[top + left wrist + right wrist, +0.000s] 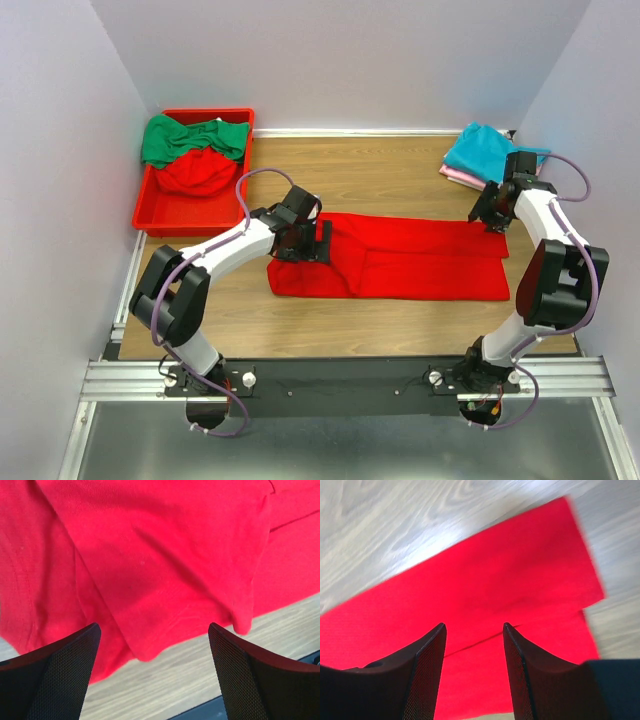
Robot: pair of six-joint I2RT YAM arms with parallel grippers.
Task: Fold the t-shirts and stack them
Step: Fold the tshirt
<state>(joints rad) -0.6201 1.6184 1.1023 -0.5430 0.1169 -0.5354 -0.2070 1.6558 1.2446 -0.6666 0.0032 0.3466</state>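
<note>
A bright red t-shirt (400, 258) lies folded into a long strip across the wooden table. My left gripper (308, 240) is open and empty over its left end; in the left wrist view the red cloth (150, 565) fills the frame above my fingertips (70, 660). My right gripper (493, 222) is open and empty above the strip's right end, which shows in the right wrist view (485, 595). A green t-shirt (190, 138) and another red one (195, 172) lie in the bin. A teal t-shirt (485, 150) lies folded on a pink one (455, 174) at the back right.
A red plastic bin (160, 215) stands at the back left against the wall. Walls close in the table on the left, back and right. A metal rail (340, 378) runs along the near edge.
</note>
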